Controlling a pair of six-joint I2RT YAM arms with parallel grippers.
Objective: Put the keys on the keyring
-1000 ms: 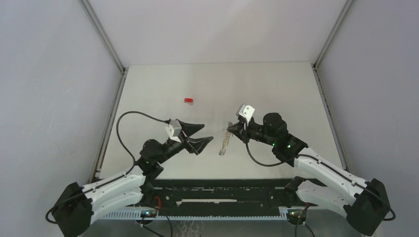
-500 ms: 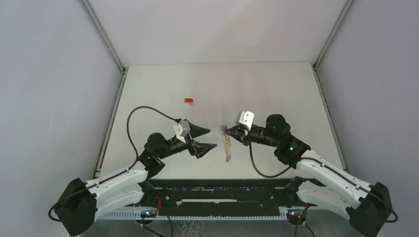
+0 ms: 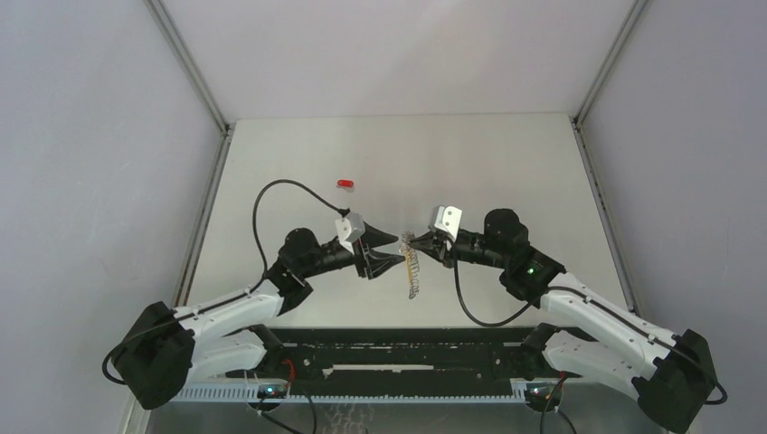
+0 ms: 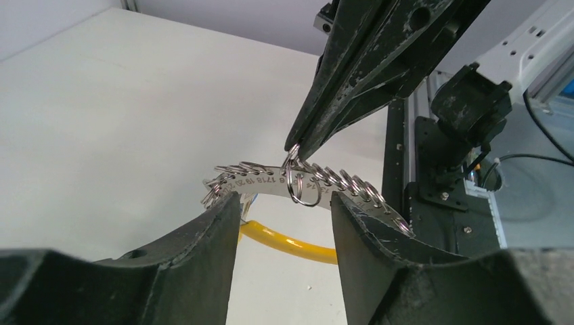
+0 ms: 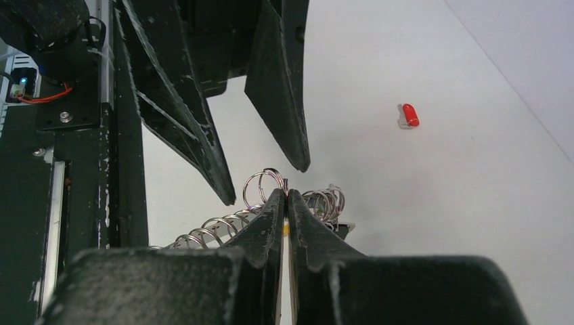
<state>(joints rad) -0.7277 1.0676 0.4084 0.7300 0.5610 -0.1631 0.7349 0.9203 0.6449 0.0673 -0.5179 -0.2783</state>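
The keyring (image 3: 414,268) is a curved metal strip with numbered holes, several split rings and a yellow loop (image 4: 291,242). My right gripper (image 3: 416,239) is shut on one split ring (image 5: 262,185) and holds the strip hanging above the table. My left gripper (image 3: 399,250) is open and empty; in the left wrist view its fingers stand on either side of the strip (image 4: 267,181), just short of it. A red key (image 3: 345,183) lies alone on the table farther back, also seen in the right wrist view (image 5: 408,115). No other keys show.
White walls enclose the table (image 3: 506,172) on three sides. The black mounting rail (image 3: 407,348) runs along the near edge. A black cable (image 3: 271,194) loops above my left arm.
My left gripper has moved right and closed up on the hanging keyring. My right gripper shifted slightly left and down with the keyring. The red key has not moved.
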